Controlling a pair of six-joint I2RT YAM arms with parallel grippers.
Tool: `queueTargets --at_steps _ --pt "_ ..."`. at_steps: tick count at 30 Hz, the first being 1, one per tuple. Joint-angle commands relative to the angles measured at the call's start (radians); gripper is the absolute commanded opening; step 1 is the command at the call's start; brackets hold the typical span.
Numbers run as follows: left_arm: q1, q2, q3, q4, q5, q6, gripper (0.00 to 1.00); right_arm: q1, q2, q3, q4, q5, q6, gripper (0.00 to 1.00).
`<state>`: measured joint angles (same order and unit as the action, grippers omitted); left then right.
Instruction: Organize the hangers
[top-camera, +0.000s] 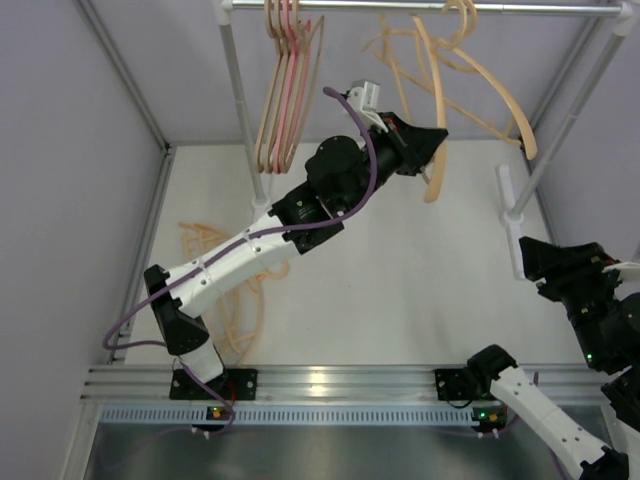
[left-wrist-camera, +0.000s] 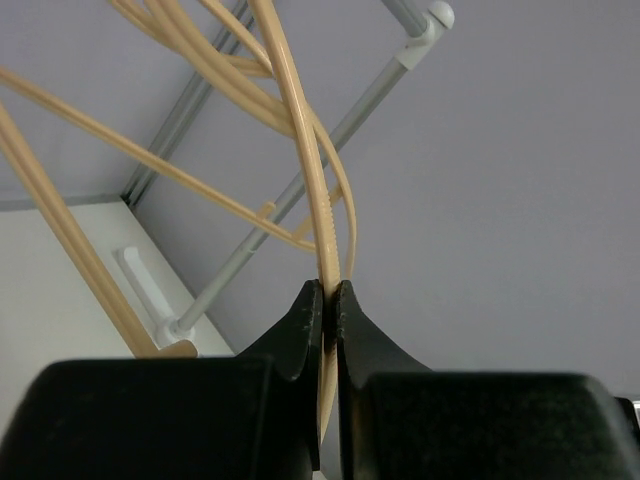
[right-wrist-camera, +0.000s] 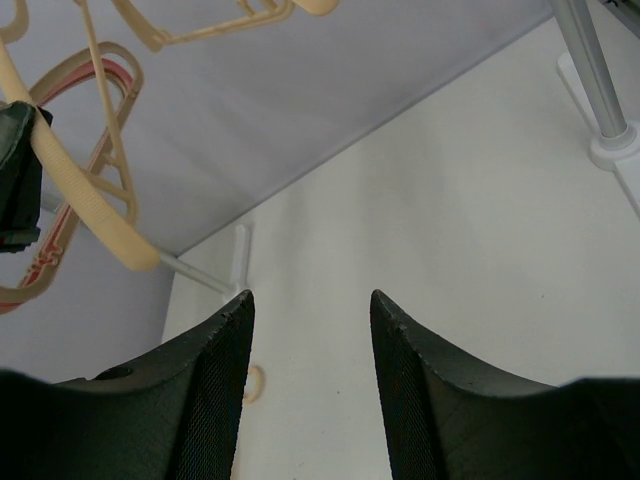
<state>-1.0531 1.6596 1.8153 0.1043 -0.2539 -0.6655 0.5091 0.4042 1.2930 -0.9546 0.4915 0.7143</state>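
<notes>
**Left claw clamps a beige hanger below the rail; right claw is empty**

Top view: the left claw (top-camera: 437, 142) is raised towards the rail (top-camera: 420, 8) and clenched on a beige hanger (top-camera: 436, 110) that runs up towards the rail. Other beige hangers (top-camera: 490, 85) hang loosely just beside it. At the rail's left end hangs a tight bunch (top-camera: 268, 110) that includes a pink hanger (top-camera: 291, 90). More hangers (top-camera: 215, 265) lie on the worktop (top-camera: 420, 280) along its left edge, partly under the left arm. The right claw (top-camera: 528, 252) is held well above the worktop near the right edge.

Left wrist view: both fingers (left-wrist-camera: 300, 325) press together on the held hanger's thin bar, which rises straight from the grip. Other beige bars cross behind it, in front of a grey pole.

Right wrist view: the right claw (right-wrist-camera: 310, 300) is released, with nothing between its fingers and bare worktop beyond. At the frame's left edge, the left claw grips the beige hanger, whose rounded end sticks out below it.
</notes>
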Motion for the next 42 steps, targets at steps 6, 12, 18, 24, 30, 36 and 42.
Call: queueTargets --at_steps 6,12,18,24,30,36,42 --pt "0.079 0.143 0.243 -0.017 0.12 -0.059 0.0 0.014 0.024 0.04 -0.026 -0.014 -0.018 0.48" --pt "0.107 0.215 0.332 -0.04 0.133 -0.101 0.0 0.012 0.021 0.045 -0.032 -0.013 -0.021 0.48" --pt "0.122 0.244 0.332 -0.034 0.142 -0.141 0.0 0.012 0.012 0.045 -0.041 -0.013 -0.022 0.49" --pt "0.142 0.239 0.3 0.005 0.156 -0.177 0.0 0.012 0.007 0.042 -0.047 -0.008 -0.021 0.49" --pt "0.15 0.236 0.277 0.009 0.174 -0.194 0.0 0.012 0.007 0.038 -0.046 -0.01 -0.019 0.49" --pt "0.15 0.212 0.213 0.038 0.182 -0.201 0.03 0.012 0.005 0.038 -0.046 -0.011 -0.018 0.49" --pt "0.15 0.17 0.151 0.066 0.193 -0.201 0.12 0.012 0.007 0.04 -0.046 -0.013 -0.018 0.49"
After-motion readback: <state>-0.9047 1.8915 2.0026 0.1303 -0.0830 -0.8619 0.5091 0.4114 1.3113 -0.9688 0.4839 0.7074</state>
